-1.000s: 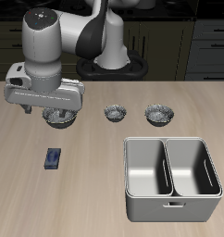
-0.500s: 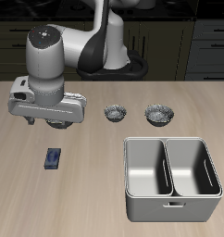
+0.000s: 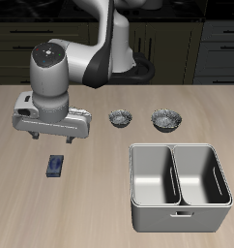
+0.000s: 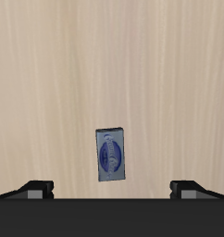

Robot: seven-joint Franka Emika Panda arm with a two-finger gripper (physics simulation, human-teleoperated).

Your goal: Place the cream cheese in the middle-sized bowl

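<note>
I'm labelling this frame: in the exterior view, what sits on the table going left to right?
Cream cheese → small grey bowl → larger grey bowl → two-compartment metal tub, which overlaps both bowls' span.

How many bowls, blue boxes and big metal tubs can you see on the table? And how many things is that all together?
Grey bowls: 2 in sight
Blue cream cheese box: 1
Metal tub with two compartments: 1
Total: 4
</note>
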